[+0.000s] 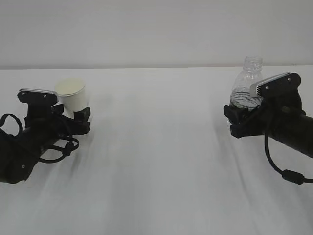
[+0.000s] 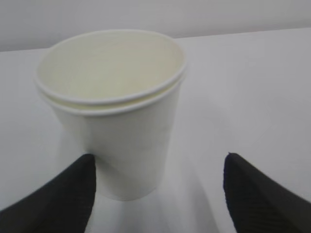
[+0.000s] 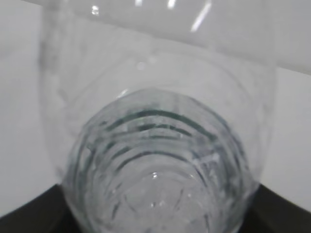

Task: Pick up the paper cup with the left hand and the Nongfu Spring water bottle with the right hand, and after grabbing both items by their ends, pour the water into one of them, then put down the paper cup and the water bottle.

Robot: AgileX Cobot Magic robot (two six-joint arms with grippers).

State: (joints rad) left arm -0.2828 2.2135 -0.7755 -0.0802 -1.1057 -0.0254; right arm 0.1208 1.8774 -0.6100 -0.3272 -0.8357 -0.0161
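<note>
My left jaws [image 2: 158,194] stand open just short of the small cream tapered paper cup [image 2: 114,116]; neither finger [image 2: 58,194] touches its wall, so nothing is clamped yet. The cup looks light, thin and easily crushed, so I judge a gentle squeeze low down suits it.

My right jaws [image 1: 239,117] flank the bottom of the clear ribbed plastic bottle [image 1: 247,81], which stands between them on the white tabletop [image 1: 156,147]. They press it. It seems slick and springy, and its open neck could spill. It shows no label, and its water level is hard to make out.
</note>
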